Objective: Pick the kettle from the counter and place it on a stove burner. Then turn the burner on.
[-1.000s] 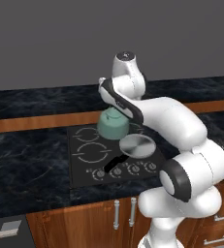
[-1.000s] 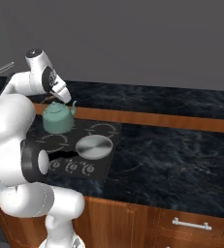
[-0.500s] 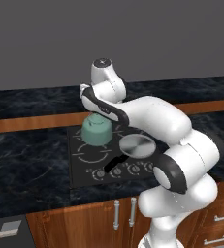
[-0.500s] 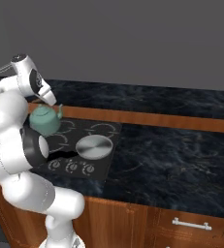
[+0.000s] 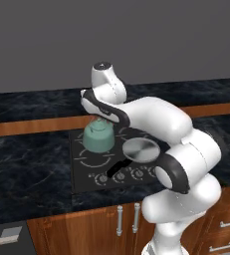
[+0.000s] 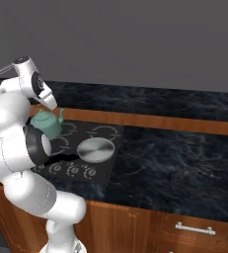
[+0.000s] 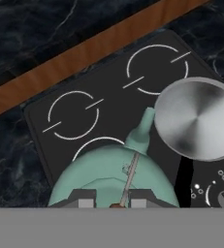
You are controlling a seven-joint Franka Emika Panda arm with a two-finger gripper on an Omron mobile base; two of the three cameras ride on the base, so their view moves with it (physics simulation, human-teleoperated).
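Your gripper (image 7: 111, 202) is pinched nearly closed on the thin wire handle of the kettle (image 7: 114, 175), so it hangs level. It sits above the cooktop's near-left stove burner (image 7: 95, 144), beside the silver pan (image 7: 199, 117), probably ready for lowering.

two base views flank the cooktop (image 5: 86, 167), hand view close above it

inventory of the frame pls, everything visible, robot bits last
kettle: 1, mint green, hanging from the gripper by its wire handle over the cooktop's left side
pan: 1, silver with black handle, on the cooktop's right side
cooktop: 1, black glass with white ring markings and front knobs, set in the counter
counter: 1, black marbled with a brown wooden strip, wooden cabinet fronts below
gripper: 1, dark fingers, shut on the kettle handle
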